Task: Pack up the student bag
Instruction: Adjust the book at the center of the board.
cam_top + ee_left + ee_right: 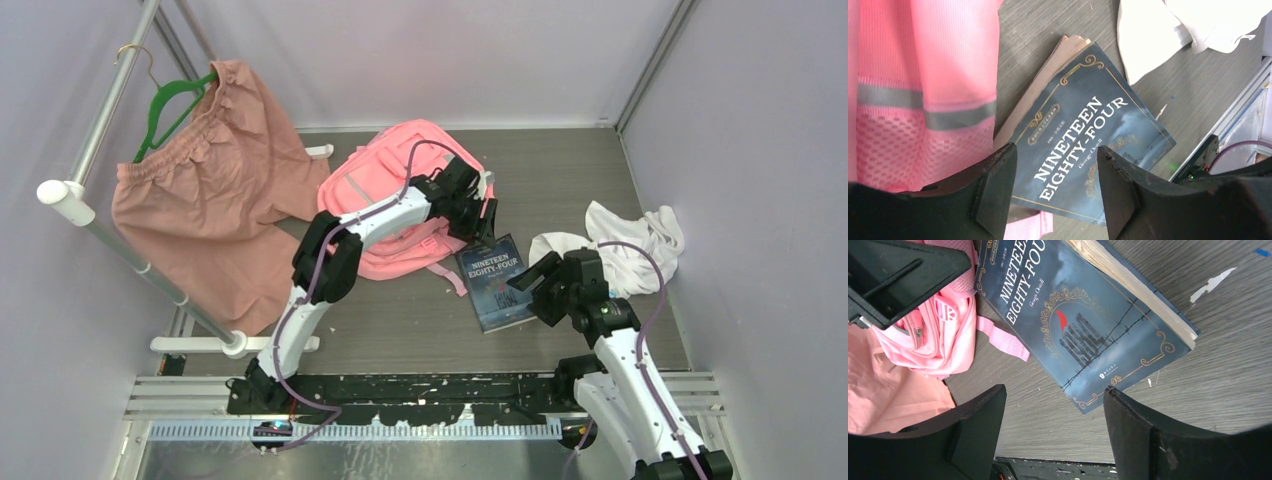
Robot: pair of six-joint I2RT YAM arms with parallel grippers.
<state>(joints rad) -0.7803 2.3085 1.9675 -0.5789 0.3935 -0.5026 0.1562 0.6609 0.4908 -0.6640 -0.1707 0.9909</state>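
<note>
Grey table [400, 320], student bag [395, 175] mid-surface, book [497, 280] just beside its edge, left gripper [1055, 165] spread empty above book, right gripper [1053, 410] spread over bare wood by book's corner

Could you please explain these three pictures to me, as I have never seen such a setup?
These are two robot arms bolted to a table, each ending in a two-finger gripper. The wide picture looks down from above and behind. The other two come from cameras on the wrists, so the black shapes at the bottom are each gripper's own fingers. On the table lie a pink backpack, a book titled Nineteen Eighty-Four, and a white cloth. A dusty-pink garment hangs on a rack. The left gripper and right gripper both hover open above the book, holding nothing.
</note>
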